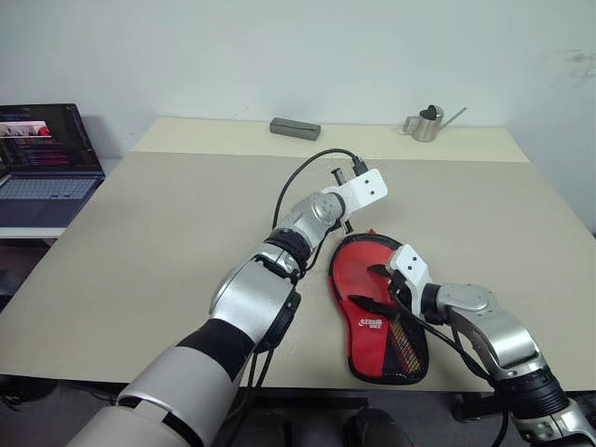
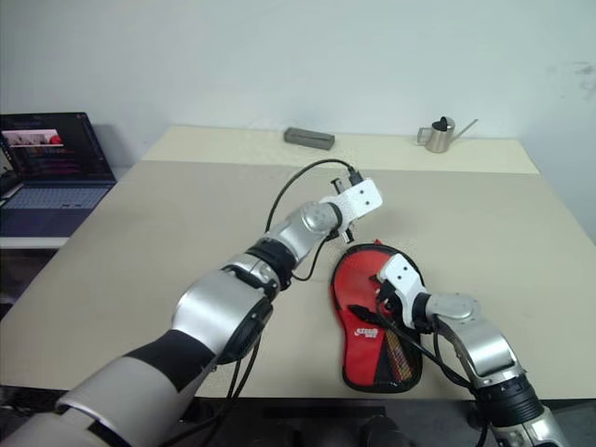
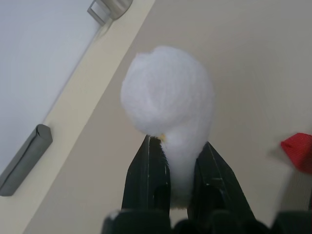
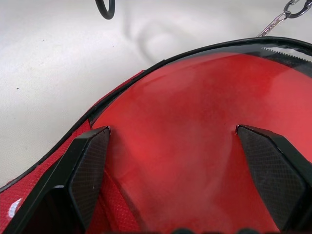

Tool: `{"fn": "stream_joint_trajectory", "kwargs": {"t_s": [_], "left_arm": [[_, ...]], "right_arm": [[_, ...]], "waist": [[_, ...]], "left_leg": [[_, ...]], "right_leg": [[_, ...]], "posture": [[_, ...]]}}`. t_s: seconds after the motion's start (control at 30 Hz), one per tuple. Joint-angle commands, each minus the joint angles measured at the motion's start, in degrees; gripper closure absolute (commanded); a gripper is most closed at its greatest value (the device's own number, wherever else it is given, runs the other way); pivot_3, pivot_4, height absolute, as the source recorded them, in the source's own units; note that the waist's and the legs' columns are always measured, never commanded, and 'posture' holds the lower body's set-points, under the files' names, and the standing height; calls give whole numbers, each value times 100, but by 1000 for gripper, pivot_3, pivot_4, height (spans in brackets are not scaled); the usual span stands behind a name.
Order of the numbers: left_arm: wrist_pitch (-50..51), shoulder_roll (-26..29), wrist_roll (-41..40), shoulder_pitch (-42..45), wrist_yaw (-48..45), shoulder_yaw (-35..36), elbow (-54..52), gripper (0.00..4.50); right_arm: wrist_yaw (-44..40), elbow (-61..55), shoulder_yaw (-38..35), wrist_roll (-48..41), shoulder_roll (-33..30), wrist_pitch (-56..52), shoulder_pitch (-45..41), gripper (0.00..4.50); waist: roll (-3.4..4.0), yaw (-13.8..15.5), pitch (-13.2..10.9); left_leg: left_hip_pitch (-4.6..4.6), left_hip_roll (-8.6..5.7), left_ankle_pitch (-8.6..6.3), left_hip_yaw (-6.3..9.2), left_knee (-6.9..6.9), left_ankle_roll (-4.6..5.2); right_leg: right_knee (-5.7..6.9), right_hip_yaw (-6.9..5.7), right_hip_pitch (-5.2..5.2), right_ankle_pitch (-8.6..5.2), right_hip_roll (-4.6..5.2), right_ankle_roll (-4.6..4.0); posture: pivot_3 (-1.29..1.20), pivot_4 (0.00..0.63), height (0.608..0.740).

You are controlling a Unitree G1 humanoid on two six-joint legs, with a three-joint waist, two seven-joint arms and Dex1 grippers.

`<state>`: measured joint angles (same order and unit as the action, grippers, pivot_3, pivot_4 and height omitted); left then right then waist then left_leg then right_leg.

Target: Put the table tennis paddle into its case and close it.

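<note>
The case [image 1: 365,296] lies flat near the table's front edge, red side up, with its black mesh pocket and white logo toward me. My left gripper [image 3: 178,146] is raised above the case's far end and is shut on the case's white pom-pom [image 3: 165,97]. A thin chain [image 4: 273,22] runs off the case's zip edge. My right gripper [image 4: 173,129] stands open low over the case's round part, one finger on each side of a smooth red face. I cannot tell whether that face is the table tennis paddle or the case's own cloth; no handle shows.
A grey block [image 1: 295,128] and a small metal watering can [image 1: 430,123] stand at the back of the table [image 1: 168,233]. An open laptop [image 1: 47,163] sits on a lower surface off the table's left side.
</note>
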<state>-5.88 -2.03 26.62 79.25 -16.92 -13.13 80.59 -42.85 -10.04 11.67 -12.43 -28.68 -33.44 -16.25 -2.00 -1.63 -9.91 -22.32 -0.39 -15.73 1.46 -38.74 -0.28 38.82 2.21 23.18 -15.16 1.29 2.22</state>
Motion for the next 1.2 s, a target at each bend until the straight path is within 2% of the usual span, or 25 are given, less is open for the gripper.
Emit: {"fn": "stream_joint_trajectory", "kwargs": {"t_s": [0.03,0.53,0.8,1.07,1.2], "left_arm": [[-233,-27,121,388,219,-69,-150,4376],[-251,-141,362,582,440,-175,-124,4376],[-653,-685,294,354,-685,-267,-142,4376],[-567,-841,191,289,-913,-259,-144,4376],[-431,-823,33,295,-1068,-130,-147,2987]], "right_arm": [[-54,313,498,102,-8,-547,460,0],[28,234,482,93,-24,-579,502,0],[48,257,488,93,5,-551,492,0],[80,271,494,99,68,-549,463,0],[87,276,493,100,77,-554,449,0]], "waist": [[0,0,0],[0,-1,0],[0,3,0],[4,0,3],[5,-1,3]], "left_leg": [[0,0,0,0,0,0],[-1,0,0,0,1,0],[-2,-4,-1,-2,1,0],[-1,-2,-1,-3,2,0],[0,-2,-1,-2,2,0]], "right_leg": [[0,0,0,0,0,0],[-3,0,0,-3,0,5],[-6,0,0,-2,-1,2],[-5,3,0,-16,-3,25],[-4,3,0,-16,-4,25]], "posture": [[0,150,740],[0,150,740],[0,150,740],[0,150,740],[0,150,740]]}}
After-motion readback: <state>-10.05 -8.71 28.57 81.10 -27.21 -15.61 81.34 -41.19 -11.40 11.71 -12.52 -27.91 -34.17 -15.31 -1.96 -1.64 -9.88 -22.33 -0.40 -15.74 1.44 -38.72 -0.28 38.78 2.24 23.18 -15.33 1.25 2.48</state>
